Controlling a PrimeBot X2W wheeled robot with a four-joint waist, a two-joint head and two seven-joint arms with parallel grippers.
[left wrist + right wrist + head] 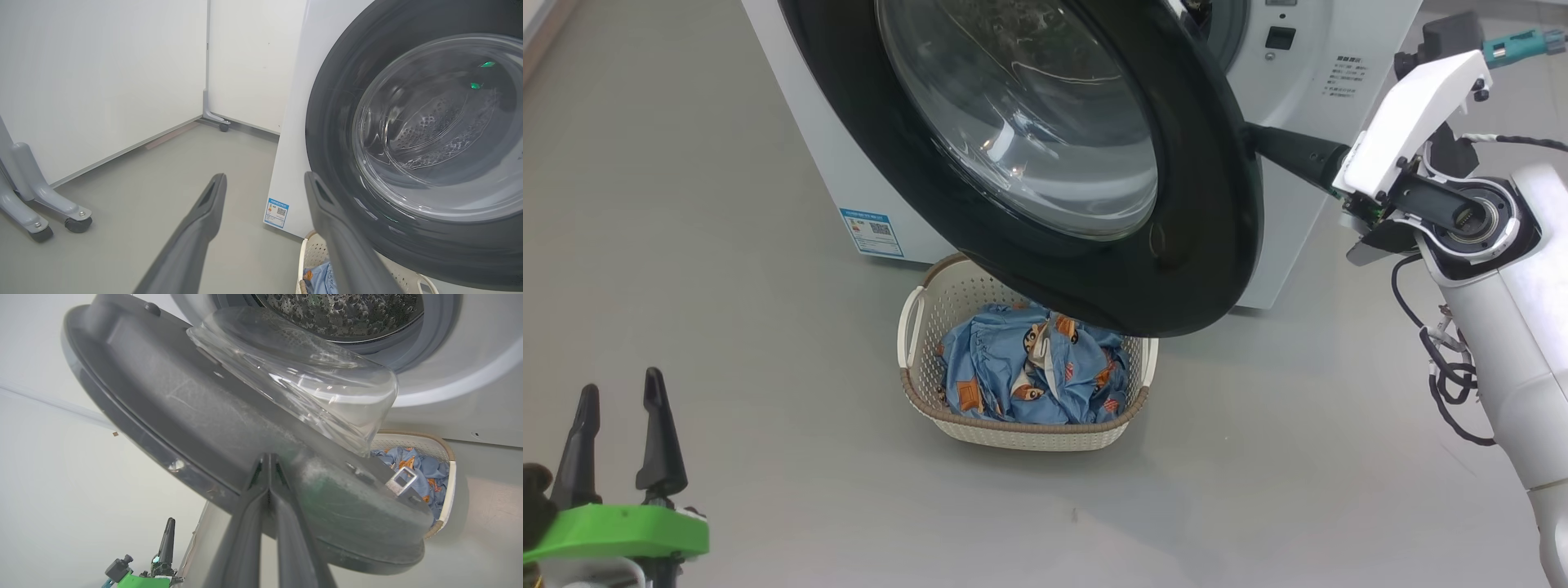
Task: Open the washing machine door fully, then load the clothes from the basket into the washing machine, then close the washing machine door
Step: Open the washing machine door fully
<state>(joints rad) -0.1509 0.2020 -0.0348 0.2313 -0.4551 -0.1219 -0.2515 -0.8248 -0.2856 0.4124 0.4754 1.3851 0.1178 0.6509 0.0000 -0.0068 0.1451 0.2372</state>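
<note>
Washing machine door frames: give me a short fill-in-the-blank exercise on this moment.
1. The washing machine door stands ____, not closed.
2. The clothes lie in the basket and are mainly ____ in colour.
3. The right end effector is ____, its tips at the door's inner side.
4. The left end effector holds ____.
Missing words: open; blue; shut; nothing.

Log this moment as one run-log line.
step: open door | door: partly open | right gripper: shut, at door's inner side | left gripper: open, free | clothes: in basket
</note>
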